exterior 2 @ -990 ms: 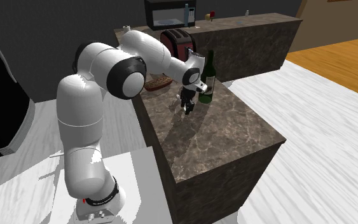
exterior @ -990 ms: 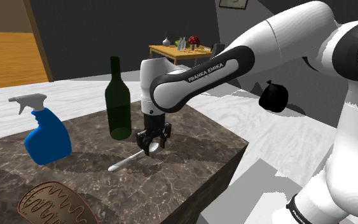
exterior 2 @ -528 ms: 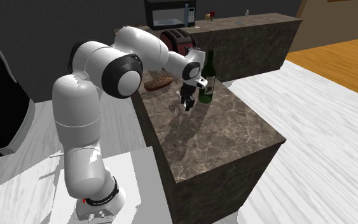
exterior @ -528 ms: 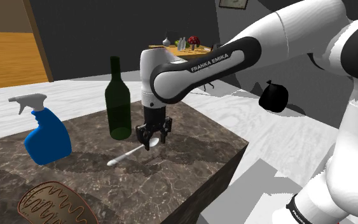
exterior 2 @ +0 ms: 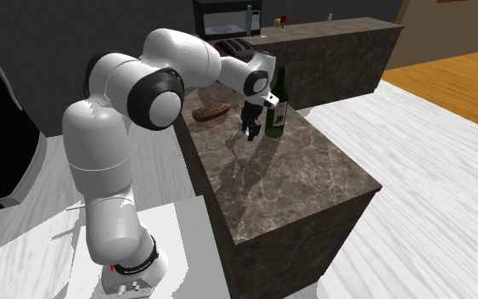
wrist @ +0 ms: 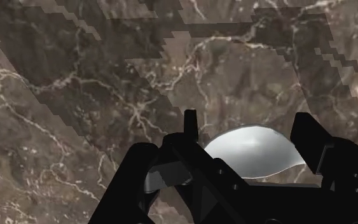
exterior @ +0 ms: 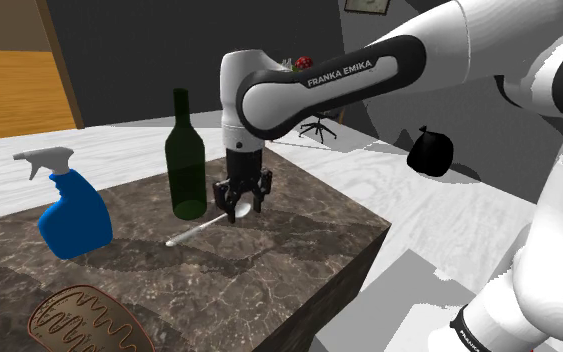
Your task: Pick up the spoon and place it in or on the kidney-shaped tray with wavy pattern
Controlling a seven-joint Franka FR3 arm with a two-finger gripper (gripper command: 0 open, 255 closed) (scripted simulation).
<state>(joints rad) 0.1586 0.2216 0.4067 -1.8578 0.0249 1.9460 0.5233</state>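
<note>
Nearest in the shoulder view, the brown kidney-shaped tray with pale wavy lines lies at the near corner of the dark marbled tabletop. A blue spray bottle stands beyond it. Further back, the spoon slants from the gripper down towards the tray side. Whether its handle tip touches the tabletop cannot be told. The gripper is clenched on the spoon. In the wrist view the pale bowl sits between the two fingers. Just behind stands a dark green bottle, close to the arm. Assessment: the spoon appears light, rigid and smooth. The hold is on the curved bowl, off balance, so the long handle may pivot or slip. A hold nearer the neck would be steadier.
</note>
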